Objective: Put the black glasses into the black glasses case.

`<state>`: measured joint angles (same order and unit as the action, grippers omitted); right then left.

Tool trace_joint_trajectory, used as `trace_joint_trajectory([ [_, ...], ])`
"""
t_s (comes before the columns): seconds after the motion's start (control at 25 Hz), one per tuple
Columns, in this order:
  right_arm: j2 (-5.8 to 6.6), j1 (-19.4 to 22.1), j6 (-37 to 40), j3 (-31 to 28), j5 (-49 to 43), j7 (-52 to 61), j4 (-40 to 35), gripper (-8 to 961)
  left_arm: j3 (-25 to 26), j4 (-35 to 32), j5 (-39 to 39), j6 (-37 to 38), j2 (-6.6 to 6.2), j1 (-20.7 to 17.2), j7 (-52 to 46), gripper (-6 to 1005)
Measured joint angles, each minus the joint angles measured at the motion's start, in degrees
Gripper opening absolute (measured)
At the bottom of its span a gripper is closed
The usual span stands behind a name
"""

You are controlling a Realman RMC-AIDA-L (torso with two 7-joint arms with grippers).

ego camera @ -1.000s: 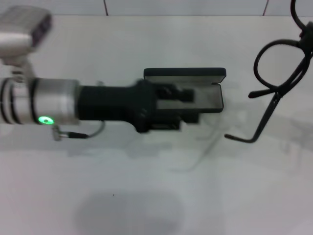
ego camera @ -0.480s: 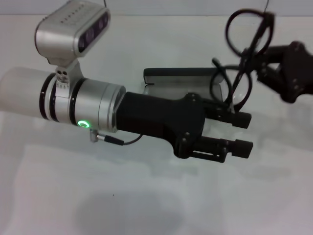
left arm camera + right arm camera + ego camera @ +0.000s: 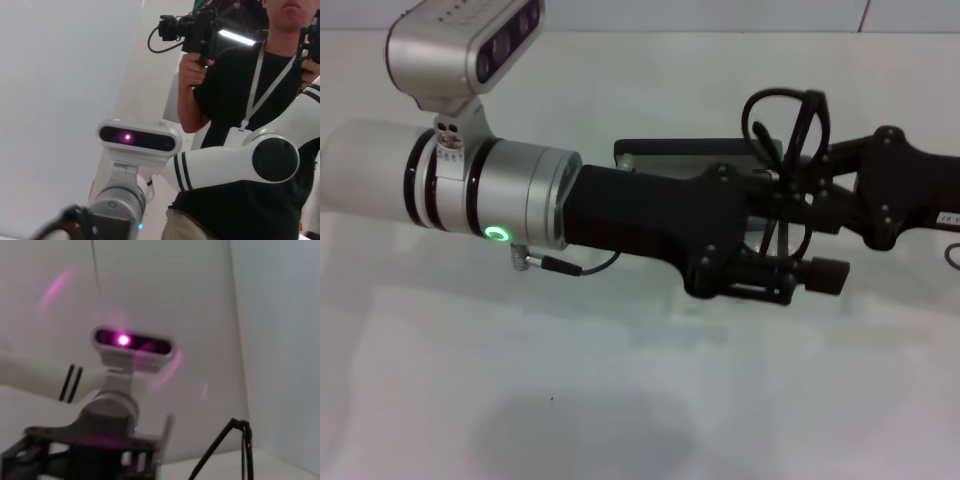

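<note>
In the head view my right gripper (image 3: 812, 196) reaches in from the right and is shut on the black glasses (image 3: 798, 112), which hang in the air with the lenses up and a temple arm (image 3: 235, 437) trailing down. My left gripper (image 3: 812, 242) comes in from the left at the same height, open, its lower finger (image 3: 817, 272) just under the glasses and its upper one partly hiding them. The black glasses case (image 3: 670, 150) lies open on the table behind the left arm; only the edge of its lid shows.
The left arm's silver wrist (image 3: 470, 190) and its camera (image 3: 460, 40) cover the left of the white table (image 3: 620, 400). A person with a camera (image 3: 240, 100) stands beyond the right arm in the left wrist view.
My right gripper has carried the glasses down and left until they sit at the left gripper's fingers. The left arm rose from the case and has shifted slightly.
</note>
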<state>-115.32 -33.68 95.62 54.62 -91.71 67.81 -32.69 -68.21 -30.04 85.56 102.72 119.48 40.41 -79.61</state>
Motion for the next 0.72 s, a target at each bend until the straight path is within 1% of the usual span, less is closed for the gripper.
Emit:
trace_joint_trajectory([
  [0.16,-0.01,-0.1,1.8,1.6,-0.2,0.0,-0.1,77,0.1,0.0,-0.3,-2.3,-0.04,0.1,-0.7,601],
  [0.4,0.11,0.3,3.0,2.0,-0.2,-0.1,-0.6,76,0.1,0.0,-0.3,-2.6,-0.04,0.1,-0.8,601],
  [0.72,0.58,1.1,-0.8,1.2,0.1,-1.2,-0.8,34,0.6,0.0,-0.4,-2.6,-0.22,0.0,-0.8,601],
])
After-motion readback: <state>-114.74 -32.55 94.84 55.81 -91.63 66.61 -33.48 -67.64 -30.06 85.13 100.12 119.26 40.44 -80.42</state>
